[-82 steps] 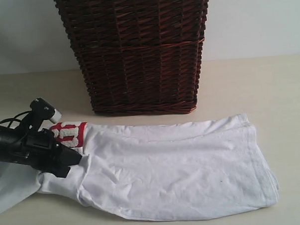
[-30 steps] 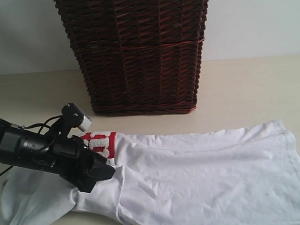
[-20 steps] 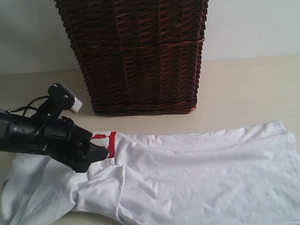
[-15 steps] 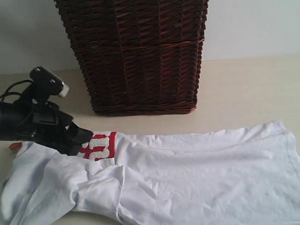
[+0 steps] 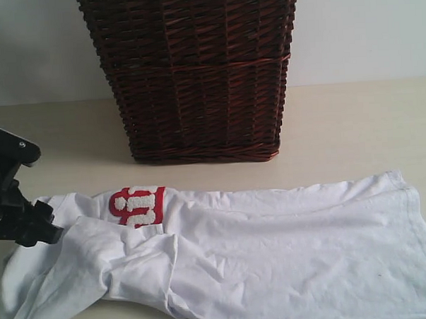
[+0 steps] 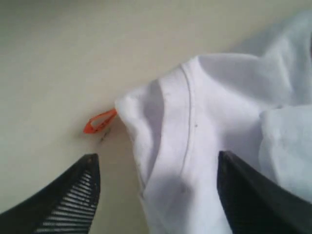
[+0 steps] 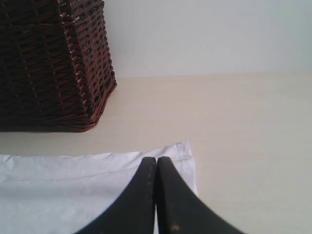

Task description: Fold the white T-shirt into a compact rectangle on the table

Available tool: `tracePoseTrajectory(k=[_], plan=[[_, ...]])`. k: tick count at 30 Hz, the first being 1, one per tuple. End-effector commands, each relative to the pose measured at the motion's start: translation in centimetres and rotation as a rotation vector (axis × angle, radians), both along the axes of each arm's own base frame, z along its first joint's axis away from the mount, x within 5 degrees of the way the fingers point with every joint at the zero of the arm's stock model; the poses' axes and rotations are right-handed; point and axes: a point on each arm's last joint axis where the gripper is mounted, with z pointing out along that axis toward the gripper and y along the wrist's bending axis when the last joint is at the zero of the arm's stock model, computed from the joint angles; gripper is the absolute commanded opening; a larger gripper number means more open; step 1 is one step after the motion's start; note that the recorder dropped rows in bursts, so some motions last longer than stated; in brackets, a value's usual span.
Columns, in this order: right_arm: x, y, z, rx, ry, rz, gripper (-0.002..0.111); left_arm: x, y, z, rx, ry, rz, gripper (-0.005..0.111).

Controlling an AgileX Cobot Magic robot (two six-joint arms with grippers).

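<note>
Left gripper [image 6: 157, 160] has withdrawn leftward, releasing the white T-shirt [image 5: 273, 249].

Light: soft, even, moderately bright; no glare. Shadows: faint on the table [image 5: 353, 125] at the foot of the wicker basket [image 5: 195, 75]; gentle grey in folds of the white T-shirt [image 5: 287, 248]. Left wrist view: blurred overall, left gripper [image 6: 157, 157] soft-edged.

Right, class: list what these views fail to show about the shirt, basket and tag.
- Exterior view: the white T-shirt runs off the bottom and right edges.
- Exterior view: red lettering partly tucked under a fold.
- Exterior view: wicker basket top is cropped; its walls hide any contents.
- Left wrist view: orange tag too blurred to read.
</note>
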Motion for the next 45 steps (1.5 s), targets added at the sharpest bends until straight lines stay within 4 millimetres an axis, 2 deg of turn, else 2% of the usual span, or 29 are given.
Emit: tracePoseTrajectory(k=[1, 25, 28, 31, 36, 39, 45], plan=[[0.0, 0.0, -0.1, -0.005, -0.006, 0.001, 0.0, -0.1, 0.3, 0.2, 0.02, -0.012, 0.025, 0.066], [0.0, 0.0, 0.0, -0.005, -0.01, -0.001, 0.0, -0.1, 0.1, 0.2, 0.023, -0.012, -0.016, 0.067], [0.0, 0.0, 0.0, -0.005, -0.01, -0.001, 0.0, -0.1, 0.1, 0.2, 0.021, -0.011, -0.022, 0.08], [0.0, 0.0, 0.0, -0.005, -0.01, -0.001, 0.0, -0.1, 0.0, 0.2, 0.016, -0.009, -0.018, 0.105], [0.0, 0.0, 0.0, -0.005, -0.01, -0.001, 0.0, -0.2, 0.0, 0.2, 0.006, -0.007, -0.006, 0.105], [0.0, 0.0, 0.0, -0.005, -0.01, -0.001, 0.0, -0.3, -0.1, 0.1, -0.057, 0.007, 0.045, 0.105], [0.0, 0.0, 0.0, -0.003, -0.01, -0.001, 0.0, -0.3, -0.8, 0.3, -0.114, 0.008, -0.001, 0.105]])
